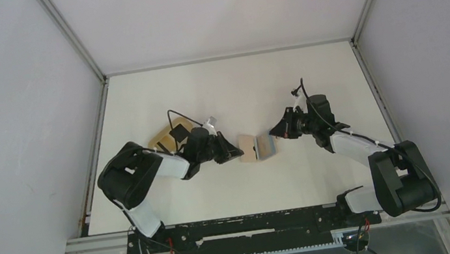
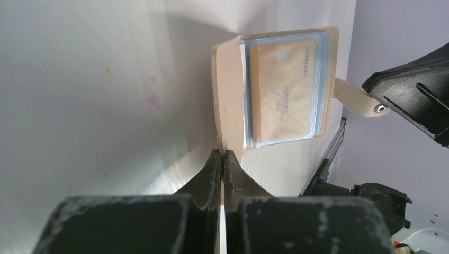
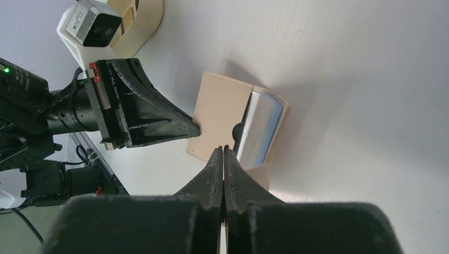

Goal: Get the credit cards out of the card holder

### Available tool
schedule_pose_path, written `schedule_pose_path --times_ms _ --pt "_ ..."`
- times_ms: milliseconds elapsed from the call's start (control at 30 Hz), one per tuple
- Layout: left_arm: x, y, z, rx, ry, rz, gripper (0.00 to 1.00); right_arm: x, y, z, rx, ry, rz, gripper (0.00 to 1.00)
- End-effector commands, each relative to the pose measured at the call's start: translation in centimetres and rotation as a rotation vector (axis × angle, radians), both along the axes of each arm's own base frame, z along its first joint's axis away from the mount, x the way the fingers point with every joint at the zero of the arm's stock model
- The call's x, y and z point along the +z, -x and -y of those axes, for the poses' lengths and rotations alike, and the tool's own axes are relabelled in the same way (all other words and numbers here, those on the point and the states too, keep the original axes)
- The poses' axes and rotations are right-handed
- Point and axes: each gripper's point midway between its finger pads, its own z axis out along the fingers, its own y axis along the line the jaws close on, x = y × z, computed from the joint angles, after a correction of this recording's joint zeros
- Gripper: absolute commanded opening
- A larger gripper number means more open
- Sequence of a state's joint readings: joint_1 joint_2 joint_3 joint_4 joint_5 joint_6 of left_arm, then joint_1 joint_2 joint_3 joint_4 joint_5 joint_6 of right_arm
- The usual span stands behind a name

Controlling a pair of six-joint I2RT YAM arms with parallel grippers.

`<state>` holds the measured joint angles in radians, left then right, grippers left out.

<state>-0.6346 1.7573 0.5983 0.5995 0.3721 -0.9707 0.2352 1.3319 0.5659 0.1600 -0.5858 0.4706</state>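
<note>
Mid-frame from above, the open card holder (image 1: pixel 250 148) is pinched by the left gripper (image 1: pixel 241 154) and, at its tab (image 2: pixel 353 98), the right gripper (image 1: pixel 272 133); the thin edge could be lost if tugged

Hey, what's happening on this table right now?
Both arms hold the card holder open between them. The left gripper is shut on its left flap, and the right gripper seems shut on the closing tab. A tan credit card sits inside a clear sleeve; nothing has been pulled out yet.
</note>
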Motion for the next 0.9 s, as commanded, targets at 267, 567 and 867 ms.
schedule_pose_path --times_ms 267,567,867 --pt "1.8 0.5 0.2 0.025 0.078 0.055 0.00 1.9 0.0 -4.5 0.116 -0.079 0.035 0.00" --pt "1.4 0.8 -0.3 0.032 0.062 0.056 0.00 1.0 0.2 -2.0 0.057 -0.068 0.025 0.00" --pt "1.1 0.9 -0.7 0.043 0.050 0.059 0.00 0.9 0.6 -2.2 0.050 -0.102 0.012 0.00"
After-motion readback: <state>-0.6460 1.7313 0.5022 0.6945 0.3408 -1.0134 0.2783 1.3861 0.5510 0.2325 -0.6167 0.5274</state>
